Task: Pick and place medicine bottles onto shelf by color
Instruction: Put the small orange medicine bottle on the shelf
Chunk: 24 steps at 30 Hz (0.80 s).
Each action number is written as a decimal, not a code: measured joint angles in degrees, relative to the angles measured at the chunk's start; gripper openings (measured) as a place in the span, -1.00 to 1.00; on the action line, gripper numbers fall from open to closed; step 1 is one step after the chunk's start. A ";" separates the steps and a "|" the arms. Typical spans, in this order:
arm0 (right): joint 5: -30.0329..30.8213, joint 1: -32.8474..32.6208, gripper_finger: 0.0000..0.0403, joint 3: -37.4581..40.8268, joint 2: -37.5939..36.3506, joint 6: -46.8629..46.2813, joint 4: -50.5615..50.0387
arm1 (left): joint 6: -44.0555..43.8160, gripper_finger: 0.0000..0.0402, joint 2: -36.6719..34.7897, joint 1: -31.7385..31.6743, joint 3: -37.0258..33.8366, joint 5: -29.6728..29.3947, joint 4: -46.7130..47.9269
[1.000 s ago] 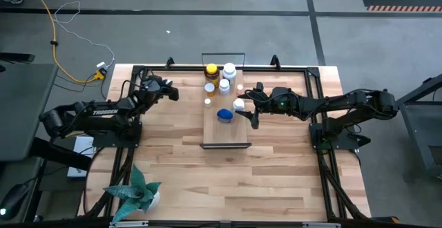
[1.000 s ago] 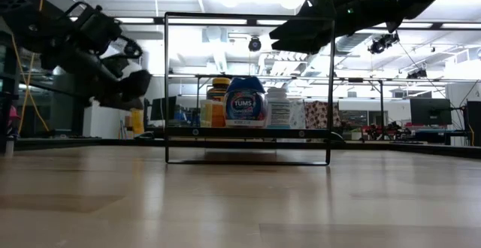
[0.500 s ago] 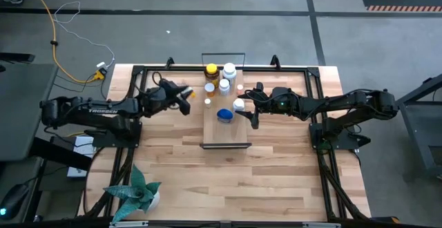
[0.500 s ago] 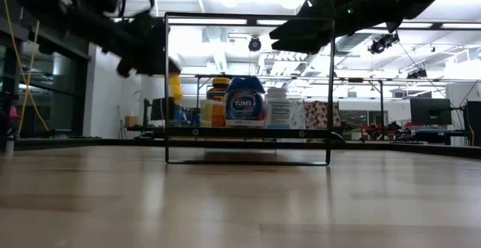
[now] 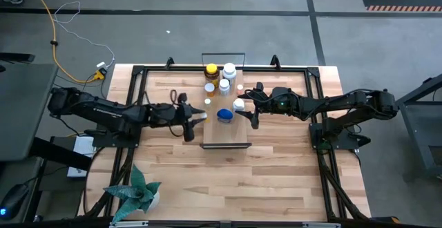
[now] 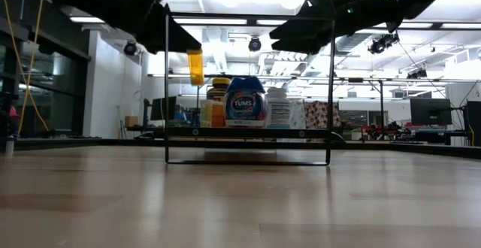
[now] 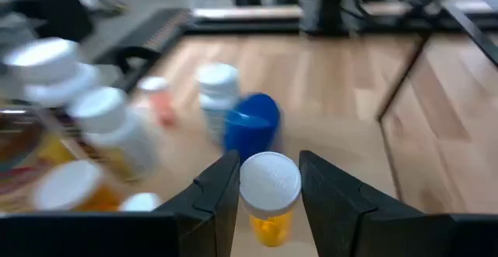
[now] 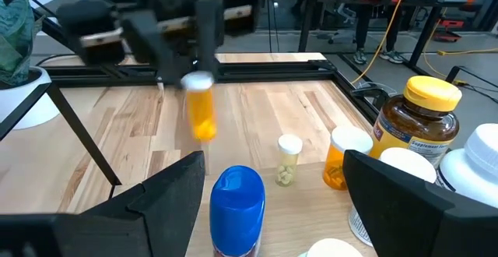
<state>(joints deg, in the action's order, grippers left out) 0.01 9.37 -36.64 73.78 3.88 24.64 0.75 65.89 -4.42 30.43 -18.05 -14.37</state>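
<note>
Light-wood plank table (image 5: 276, 166) under everything, with the shelf (image 5: 226, 128) standing across its middle as a narrow pale board between thin black end frames. Dark left arm stretched in toward the shelf's left edge, left gripper (image 5: 190, 117) held above the table just beside that edge, fingers (image 7: 218, 198) clamped on a small orange bottle (image 7: 269, 198) with a white cap, hanging cap-up and clear of the board in the low view. Dark right arm reaching in from the other side, right gripper (image 5: 252, 110) poised at the shelf's right edge, fingers (image 8: 405, 191) spread wide with nothing between them. Green potted plant (image 5: 136, 190) at the table corner well away from the shelf. On the shelf's far half, a cluster: amber bottle (image 5: 211, 72) with a yellow cap at the far end, white bottles (image 5: 228, 70) beside it, a blue-capped bottle (image 5: 225, 115) nearest the middle of the board. Tiny white-capped bottle (image 5: 207, 102) standing alone near the shelf's left edge, just beyond the held one.
</note>
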 joint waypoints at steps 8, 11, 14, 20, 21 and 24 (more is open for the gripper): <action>0.02 0.01 0.48 0.00 0.00 0.00 0.02 | 0.45 -0.43 10.52 -2.67 4.16 -0.41 0.90; 0.02 0.02 0.48 0.00 0.00 0.11 0.01 | 0.05 -0.43 13.17 -3.84 4.79 0.60 0.91; 0.00 0.02 0.48 0.00 0.00 0.26 0.00 | -0.01 -0.43 15.45 -4.88 5.14 0.91 0.91; 0.01 0.01 0.48 0.00 0.00 0.45 0.00 | -1.27 -0.43 17.65 -7.00 5.49 0.73 0.02; 0.01 0.02 0.48 0.00 0.00 0.44 0.00 | -1.71 -0.43 17.79 -7.31 5.51 0.73 -0.13; 0.02 0.02 0.48 0.00 0.00 0.44 0.00 | -3.16 -0.43 17.81 -8.07 5.49 0.74 -0.09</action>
<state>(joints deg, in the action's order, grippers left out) 0.03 9.39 -36.64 73.78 4.32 24.64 -2.41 83.70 -12.49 35.92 -17.32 -14.46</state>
